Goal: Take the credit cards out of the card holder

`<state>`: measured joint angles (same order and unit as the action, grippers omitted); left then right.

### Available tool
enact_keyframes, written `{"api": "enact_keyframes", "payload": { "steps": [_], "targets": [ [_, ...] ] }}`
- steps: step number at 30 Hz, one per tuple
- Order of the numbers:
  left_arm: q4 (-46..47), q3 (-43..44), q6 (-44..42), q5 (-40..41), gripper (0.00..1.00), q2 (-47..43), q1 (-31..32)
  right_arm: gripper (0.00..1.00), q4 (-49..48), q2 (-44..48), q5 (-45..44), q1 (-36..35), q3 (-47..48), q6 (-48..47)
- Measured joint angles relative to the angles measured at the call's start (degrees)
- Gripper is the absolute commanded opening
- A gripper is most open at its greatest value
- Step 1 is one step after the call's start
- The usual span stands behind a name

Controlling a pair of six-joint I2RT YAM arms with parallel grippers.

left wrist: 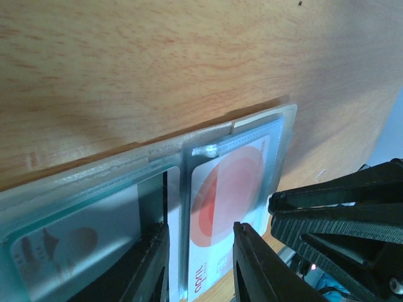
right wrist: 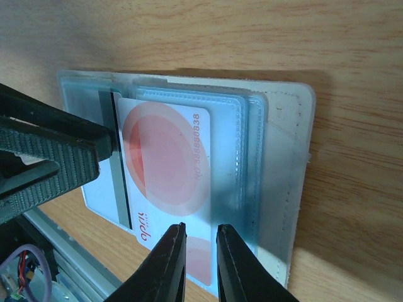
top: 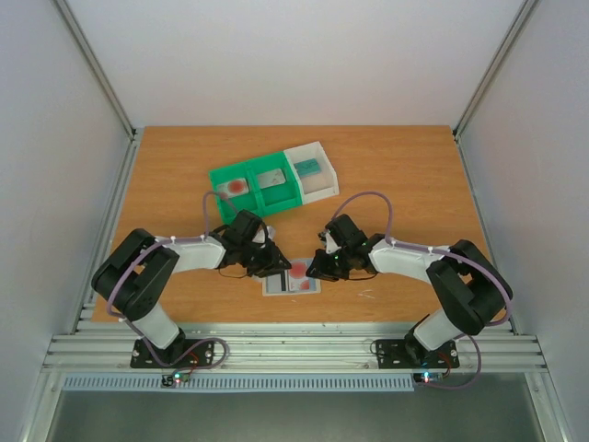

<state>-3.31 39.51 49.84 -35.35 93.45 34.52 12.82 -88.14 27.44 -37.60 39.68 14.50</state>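
The pale beige card holder (top: 276, 286) lies open on the table near the front edge, its clear pockets up; it also shows in both wrist views (left wrist: 286, 119) (right wrist: 286, 157). A white card with a red circle (right wrist: 164, 157) (left wrist: 227, 189) sticks partly out of the right pocket. A grey card with a dark stripe (left wrist: 126, 214) sits in the left pocket. My left gripper (top: 267, 261) (left wrist: 200, 251) is open, its tips down on the holder astride the middle fold. My right gripper (top: 322, 267) (right wrist: 201, 251) is narrowly open over the white card's near end and holds nothing.
A green two-compartment tray (top: 221, 175) at the back middle holds a red-circle card (top: 236, 186) and a grey card (top: 272, 179). A white tray (top: 308, 147) beside it holds a teal card (top: 307, 167). The two grippers stand close, facing each other across the holder.
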Motion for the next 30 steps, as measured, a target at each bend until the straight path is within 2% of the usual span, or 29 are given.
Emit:
{"api": "enact_keyframes", "payload": {
  "steps": [15, 20, 30],
  "targets": [
    [7.1, -2.1, 2.4, -0.7, 0.24, 1.6, 0.0, 0.11, -0.8, -2.8, 1.6, 0.0, 0.5, 0.0],
    [8.1, -2.4, 3.0, -0.9, 0.14, 1.9, 0.0, 0.11, -0.7, -2.8, 1.6, 0.0, 0.5, 0.0],
    [11.4, -3.7, 4.9, -1.8, 0.1, 2.3, 0.0, 0.1, -0.7, -2.8, 1.6, 0.0, 0.5, 0.0]
  ]
}}
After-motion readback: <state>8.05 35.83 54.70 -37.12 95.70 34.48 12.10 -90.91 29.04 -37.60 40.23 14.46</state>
